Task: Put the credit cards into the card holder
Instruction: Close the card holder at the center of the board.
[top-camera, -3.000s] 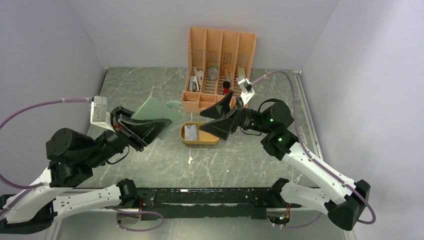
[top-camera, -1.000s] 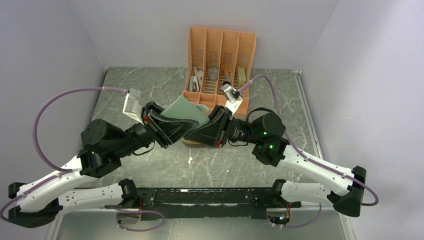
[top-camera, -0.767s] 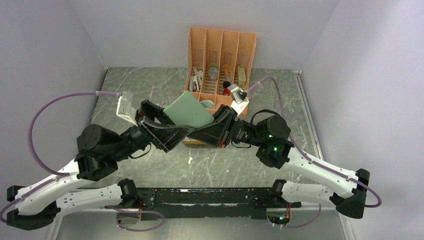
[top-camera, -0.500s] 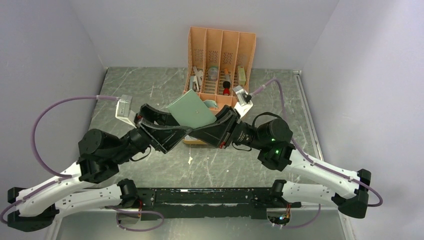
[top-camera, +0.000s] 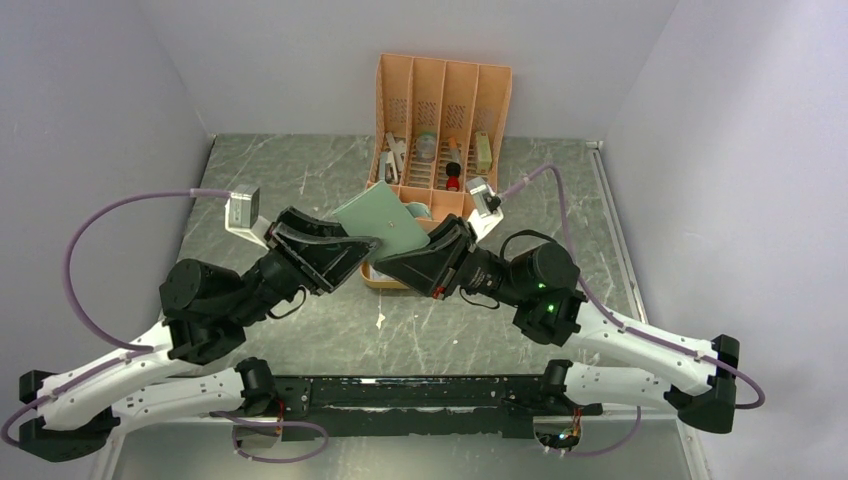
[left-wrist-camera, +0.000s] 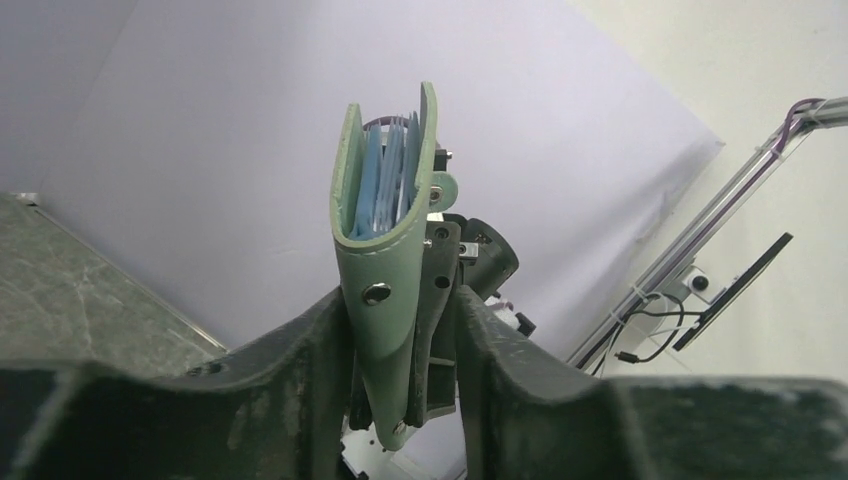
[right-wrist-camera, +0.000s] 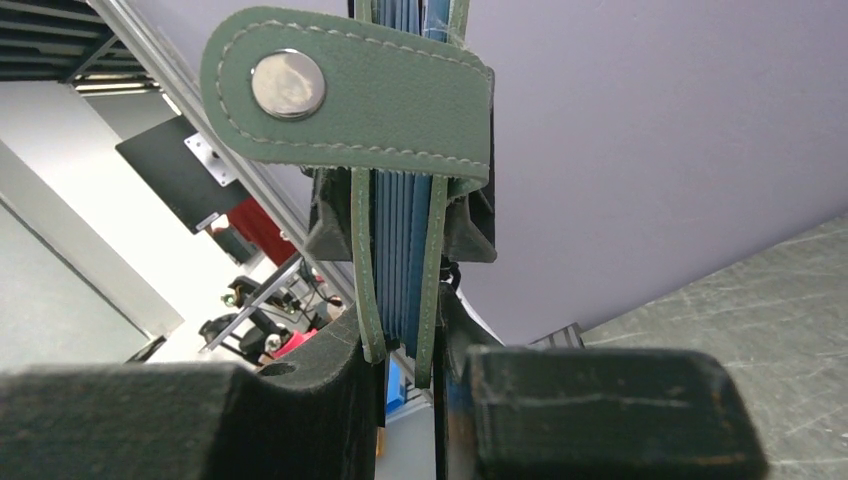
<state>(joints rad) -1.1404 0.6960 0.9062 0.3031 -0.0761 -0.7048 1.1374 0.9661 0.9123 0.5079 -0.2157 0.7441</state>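
Grey-green, stitched: card holder (top-camera: 383, 222), 1 item, folded nearly shut, held on edge in the air above the table (top-camera: 300, 180), near its middle.

Contents: blue leaves (left-wrist-camera: 385, 190) packed between the 2 covers; whether they are cards or pockets cannot be told.

Fittings: 1 strap (right-wrist-camera: 345, 95) with a metal stud (right-wrist-camera: 288, 84) folded across the open edge; 1 further snap (left-wrist-camera: 376, 293) on a cover.

Right gripper (right-wrist-camera: 405, 330), at 4 o'clock of the holder in the top view: fingers pressed on both covers, pinching it.

Left gripper (left-wrist-camera: 400, 300), at 8 o'clock: fingers spread to either side of the holder, wider than it, with a gap at 1 cover.

Orange oval tray (top-camera: 390, 283), at 6 o'clock of the holder: on the table, largely hidden beneath both grippers.

Orange slotted organizer (top-camera: 441, 100), at 12 o'clock: against the back wall, small items in its lower bins.
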